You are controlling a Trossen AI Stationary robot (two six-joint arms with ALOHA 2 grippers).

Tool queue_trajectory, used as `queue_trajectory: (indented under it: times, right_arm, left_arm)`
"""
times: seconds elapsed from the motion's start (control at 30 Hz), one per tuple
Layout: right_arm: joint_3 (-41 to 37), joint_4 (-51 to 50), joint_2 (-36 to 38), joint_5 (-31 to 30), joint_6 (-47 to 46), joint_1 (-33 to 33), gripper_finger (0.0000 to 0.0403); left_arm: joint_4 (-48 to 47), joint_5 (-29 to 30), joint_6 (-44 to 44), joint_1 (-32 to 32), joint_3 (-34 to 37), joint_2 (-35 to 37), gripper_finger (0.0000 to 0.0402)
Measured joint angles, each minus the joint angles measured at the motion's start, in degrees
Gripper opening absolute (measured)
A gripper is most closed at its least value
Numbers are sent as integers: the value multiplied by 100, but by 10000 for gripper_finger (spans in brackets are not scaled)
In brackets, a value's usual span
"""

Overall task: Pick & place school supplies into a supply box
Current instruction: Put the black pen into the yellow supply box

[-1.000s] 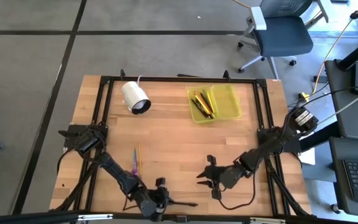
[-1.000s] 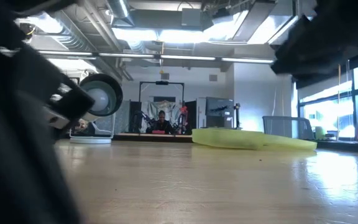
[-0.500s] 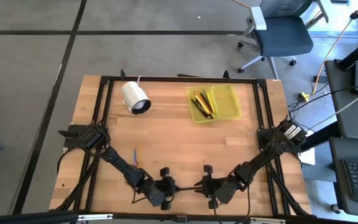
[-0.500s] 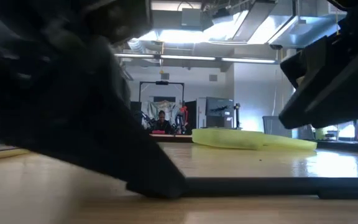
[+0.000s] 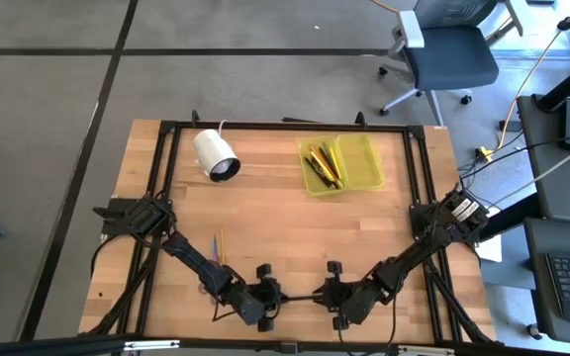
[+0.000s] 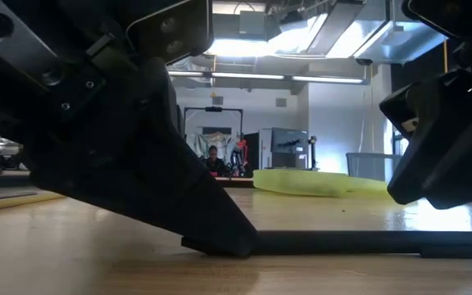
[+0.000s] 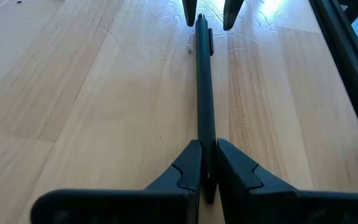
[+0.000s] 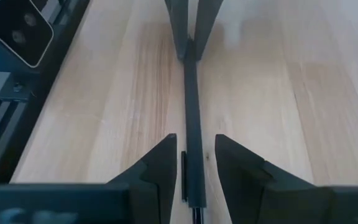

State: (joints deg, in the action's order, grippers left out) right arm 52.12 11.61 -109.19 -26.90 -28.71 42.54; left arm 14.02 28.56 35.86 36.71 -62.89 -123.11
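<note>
A black pen (image 5: 297,297) lies level near the table's near edge, between my two grippers. My left gripper (image 5: 271,298) is shut on one end of it. My right gripper (image 5: 325,295) is open; its fingers stand on either side of the pen's clip end (image 8: 191,168) without touching it. The yellow-green supply box (image 5: 341,163) lies open near the far edge with several pencils (image 5: 323,163) in one half. A yellow pencil (image 5: 221,245) and purple-handled scissors (image 5: 213,259) lie flat on the wood beside the left arm. My left gripper pinches the black pen near its end (image 7: 206,163) between the two fingers. The fingers (image 6: 211,233) slant down from the table's left and lie along the pen. The pen runs out level toward the right gripper, and its free end (image 6: 457,242) is low over or on the wood.
A white cylinder (image 5: 216,155) with a cable lies near the far left corner. A black metal frame (image 5: 166,168) runs along the table's sides. Bare wood (image 5: 295,227) spreads between the box and the grippers. An office chair (image 5: 448,54) stands beyond the far edge.
My left gripper has moved away from the near edge and a little to the right, carrying the pen with it. My right gripper has moved toward the near edge and the left, and now straddles the pen's free end. Little has changed in the last half second.
</note>
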Motion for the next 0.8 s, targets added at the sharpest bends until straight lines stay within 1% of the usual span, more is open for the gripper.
queue_trajectory:
  times: [0.13, 0.27, 0.37, 0.43, 0.67, 0.8]
  right_arm:
    - [0, 3, 0, 27, -82, -10, 114]
    - [0, -31, 0, 173, -87, -17, 115]
    - [-2, -89, 0, 374, -112, -50, 122]
    - [-2, -83, 0, 409, -127, -72, 135]
    - [-2, -123, 0, 272, -131, -128, 204]
    - [-2, -143, 0, 313, 24, -128, 225]
  left_arm:
    - [2, -13, 0, 0, 0, 0, 20]
    - [4, -20, 0, 2, 0, 0, 20]
    - [4, -27, 0, 2, 0, 0, 20]
    - [4, -34, 0, 4, 0, 0, 20]
    - [20, -56, -14, 4, 2, 0, 20]
    - [105, -71, -135, 7, 13, 0, 20]
